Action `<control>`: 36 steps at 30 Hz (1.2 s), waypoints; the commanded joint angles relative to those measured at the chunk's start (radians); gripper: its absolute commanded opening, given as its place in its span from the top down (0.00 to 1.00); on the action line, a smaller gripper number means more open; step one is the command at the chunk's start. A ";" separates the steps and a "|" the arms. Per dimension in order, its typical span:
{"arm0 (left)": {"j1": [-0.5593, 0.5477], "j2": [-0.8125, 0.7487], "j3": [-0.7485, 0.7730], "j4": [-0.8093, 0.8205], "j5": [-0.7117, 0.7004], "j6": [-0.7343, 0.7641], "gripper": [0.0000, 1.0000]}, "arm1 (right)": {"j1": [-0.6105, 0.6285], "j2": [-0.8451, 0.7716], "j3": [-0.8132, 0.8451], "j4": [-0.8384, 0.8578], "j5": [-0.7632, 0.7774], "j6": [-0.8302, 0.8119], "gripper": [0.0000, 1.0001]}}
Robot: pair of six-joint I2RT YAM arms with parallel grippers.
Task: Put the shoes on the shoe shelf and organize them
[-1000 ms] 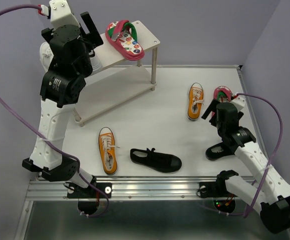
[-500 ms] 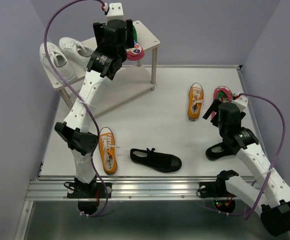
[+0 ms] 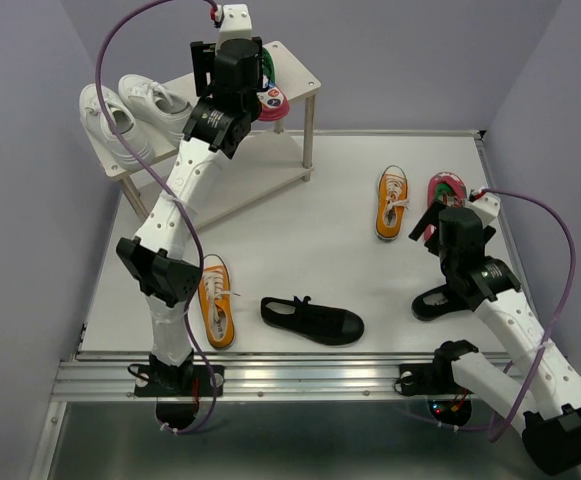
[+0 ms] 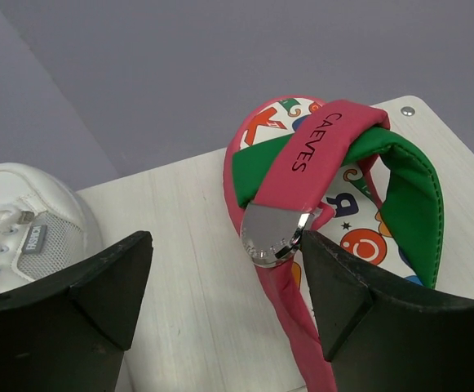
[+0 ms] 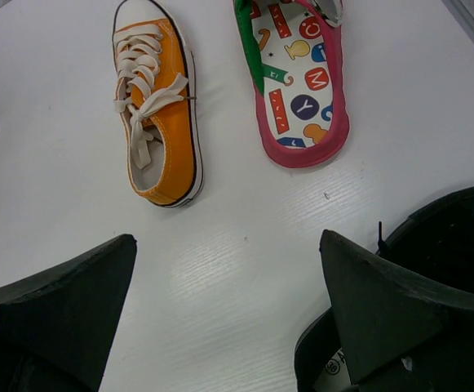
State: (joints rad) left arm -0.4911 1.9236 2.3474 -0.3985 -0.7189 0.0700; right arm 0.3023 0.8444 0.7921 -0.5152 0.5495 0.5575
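a white tabletop [image 3: 300,220] fills the top view, with lilac walls [image 3: 530,60] behind and a metal rail [image 3: 300,375] along the bottom. the shoe shelf [image 3: 308,82] stands upper left, partly hidden by the left arm. white sneakers [image 3: 120,110] sit on its left end and a red flip-flop [image 4: 318,147] on its right, under the spread, empty left gripper [image 4: 220,257]. the right gripper [image 5: 227,249], also spread and empty, hangs at right near the second flip-flop [image 5: 302,90], an orange sneaker [image 5: 157,122] and a black strap shoe [image 5: 440,237]. a second orange sneaker [image 3: 215,300] and second black shoe [image 3: 312,320] lie at lower centre.
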 commanded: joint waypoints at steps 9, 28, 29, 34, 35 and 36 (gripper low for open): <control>0.000 0.049 -0.011 0.055 -0.027 0.002 0.28 | 0.000 -0.019 0.016 0.006 0.024 0.013 0.00; 0.002 -0.061 -0.131 0.168 -0.293 -0.060 1.00 | 0.000 0.024 0.004 0.026 0.003 0.018 0.00; 0.002 -0.061 -0.132 0.182 -0.298 -0.073 1.00 | 0.000 0.025 0.004 0.024 0.006 0.013 0.00; 0.006 -0.029 -0.106 0.210 -0.295 -0.134 1.00 | 0.000 0.021 0.013 0.012 0.030 -0.001 0.00; 0.006 -0.006 -0.093 0.205 -0.301 -0.136 1.00 | 0.000 0.018 0.013 0.011 0.033 -0.005 0.00; 0.008 0.003 -0.079 0.199 -0.307 -0.131 1.00 | 0.000 0.009 0.012 0.009 0.039 -0.008 0.00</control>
State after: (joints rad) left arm -0.4950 1.9381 2.2059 -0.2867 -0.9565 -0.0189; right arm 0.3023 0.8738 0.7902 -0.5167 0.5514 0.5694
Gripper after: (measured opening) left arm 0.081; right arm 0.999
